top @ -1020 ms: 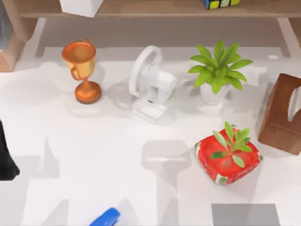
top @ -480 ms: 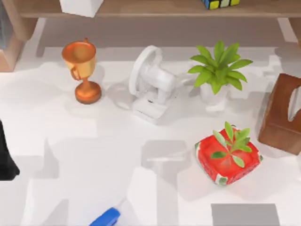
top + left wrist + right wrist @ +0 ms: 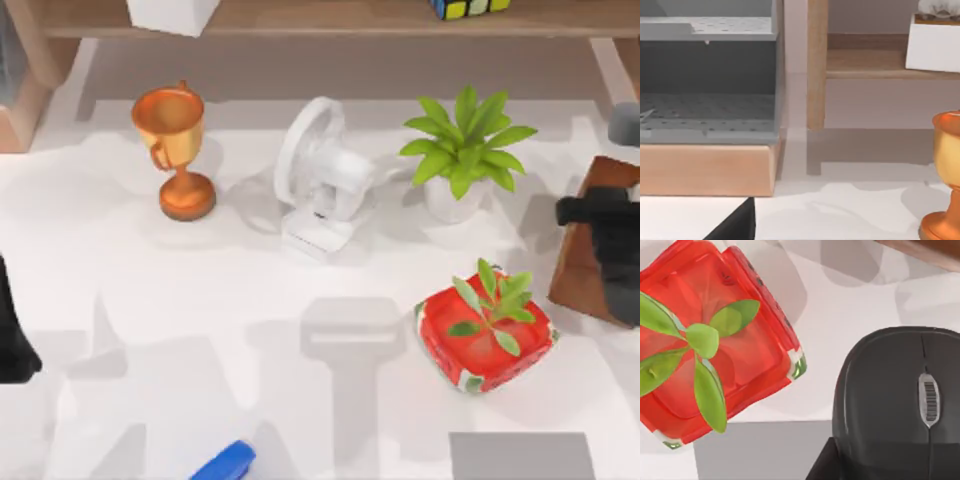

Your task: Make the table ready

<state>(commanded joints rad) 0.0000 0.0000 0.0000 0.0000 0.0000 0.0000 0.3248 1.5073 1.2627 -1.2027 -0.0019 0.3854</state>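
The white table (image 3: 200,300) carries a copper trophy (image 3: 175,150), a white desk fan (image 3: 320,180), a potted green plant (image 3: 462,150) and a red pot with a leafy sprig (image 3: 485,330). My right gripper (image 3: 600,235) hangs at the table's right edge, over a brown wooden box (image 3: 590,275). In the right wrist view a black mouse (image 3: 900,390) sits close under the camera, held above the table beside the red pot (image 3: 715,340). My left arm (image 3: 10,335) stays parked at the left edge.
A grey pad (image 3: 520,455) lies at the front right, below the red pot. A blue object (image 3: 225,463) pokes in at the front edge. A wooden shelf (image 3: 330,18) along the back holds a white box (image 3: 170,12) and a colourful cube (image 3: 468,7).
My right arm has come in from the right edge and now hangs over the brown box. The shadows on the table have shifted. The left arm has not moved.
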